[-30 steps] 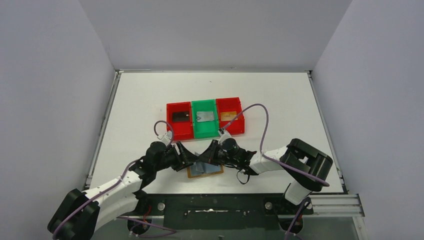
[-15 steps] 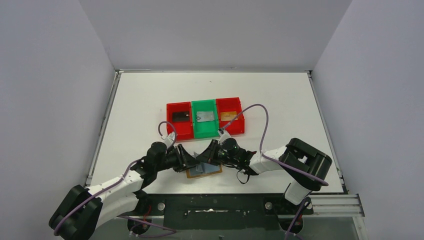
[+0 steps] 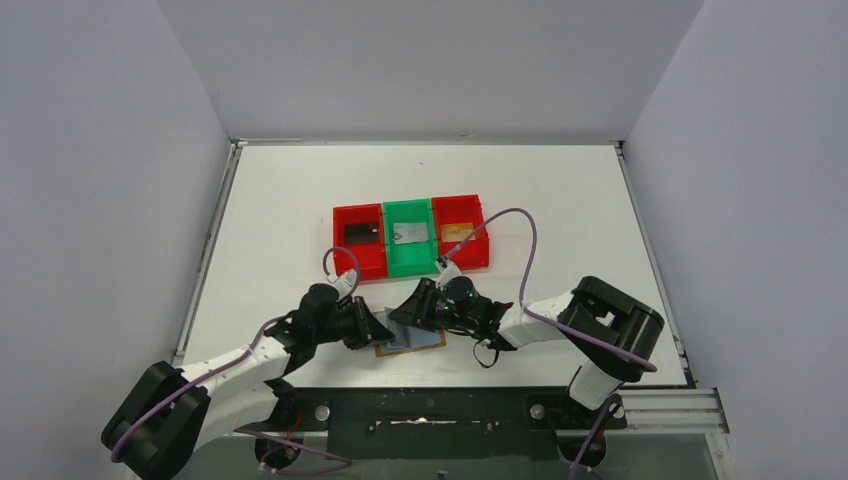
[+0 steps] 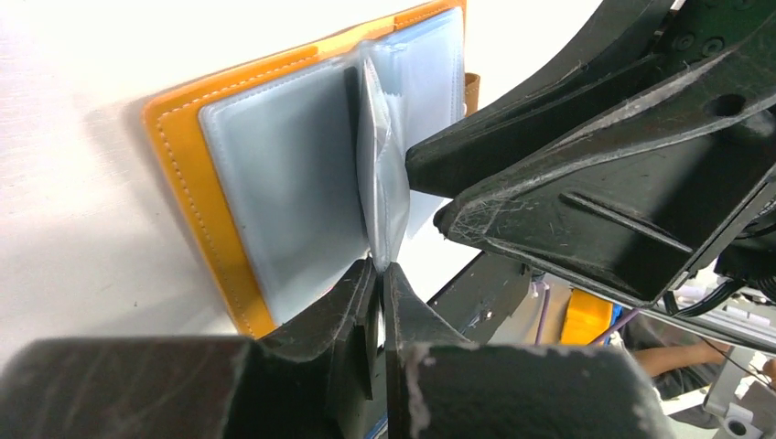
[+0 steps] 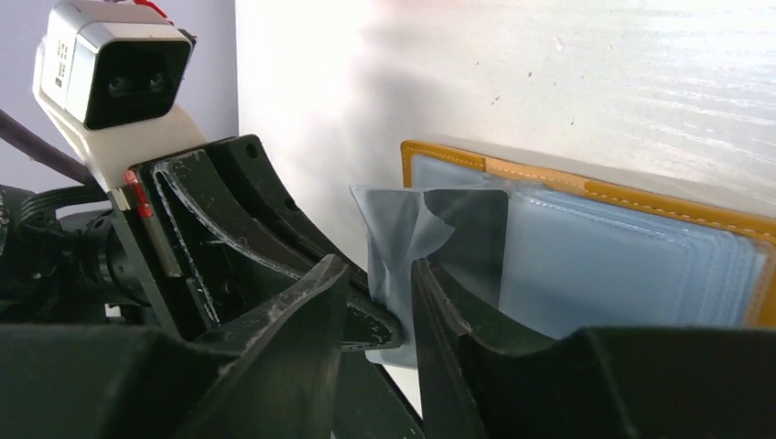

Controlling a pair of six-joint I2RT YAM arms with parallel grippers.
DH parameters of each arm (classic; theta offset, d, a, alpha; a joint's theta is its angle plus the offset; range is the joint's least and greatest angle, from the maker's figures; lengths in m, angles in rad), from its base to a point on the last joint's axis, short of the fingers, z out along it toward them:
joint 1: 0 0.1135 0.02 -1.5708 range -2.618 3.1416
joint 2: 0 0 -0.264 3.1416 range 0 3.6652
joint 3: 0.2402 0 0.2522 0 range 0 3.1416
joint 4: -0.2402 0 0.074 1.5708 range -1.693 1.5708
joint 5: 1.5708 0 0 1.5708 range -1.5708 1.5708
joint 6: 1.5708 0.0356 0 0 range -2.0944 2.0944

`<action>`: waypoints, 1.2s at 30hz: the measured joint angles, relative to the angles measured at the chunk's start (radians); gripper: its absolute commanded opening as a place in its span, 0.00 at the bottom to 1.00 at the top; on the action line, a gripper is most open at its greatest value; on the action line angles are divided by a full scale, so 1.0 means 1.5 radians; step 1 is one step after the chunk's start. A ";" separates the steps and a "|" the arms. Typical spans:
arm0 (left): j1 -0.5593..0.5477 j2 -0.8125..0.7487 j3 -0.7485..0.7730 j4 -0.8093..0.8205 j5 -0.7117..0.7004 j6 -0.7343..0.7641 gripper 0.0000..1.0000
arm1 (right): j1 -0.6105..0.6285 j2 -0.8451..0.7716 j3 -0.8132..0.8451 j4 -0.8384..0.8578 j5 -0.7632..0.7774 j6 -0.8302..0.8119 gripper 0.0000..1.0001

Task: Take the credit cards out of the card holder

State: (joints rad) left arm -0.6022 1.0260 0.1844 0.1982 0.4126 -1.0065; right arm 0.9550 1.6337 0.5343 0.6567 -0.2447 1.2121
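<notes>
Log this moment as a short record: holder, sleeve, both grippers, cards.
card holder: lying open on the table
plastic sleeve: one leaf lifted upright
left gripper: jaws shut on the plastic sleeve
right gripper: jaws open on one side of that leaf
cards: black card in left red bin, silver-grey card in green bin, orange-brown card in right red bin

credit cards (image 3: 361,232) — 3 | card holder (image 3: 428,341) — 1 | red bins (image 3: 358,263) — 2 | green bin (image 3: 410,259) — 1
</notes>
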 measured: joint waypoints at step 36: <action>-0.139 0.241 0.208 -0.017 -0.080 0.062 0.43 | 0.000 -0.250 0.008 -0.503 0.302 -0.006 0.24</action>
State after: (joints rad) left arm -0.8108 1.3876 0.4957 0.1734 0.2932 -0.9134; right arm 0.9550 1.2591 0.5461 -0.0982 0.2077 1.2026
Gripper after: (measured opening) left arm 0.425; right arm 0.226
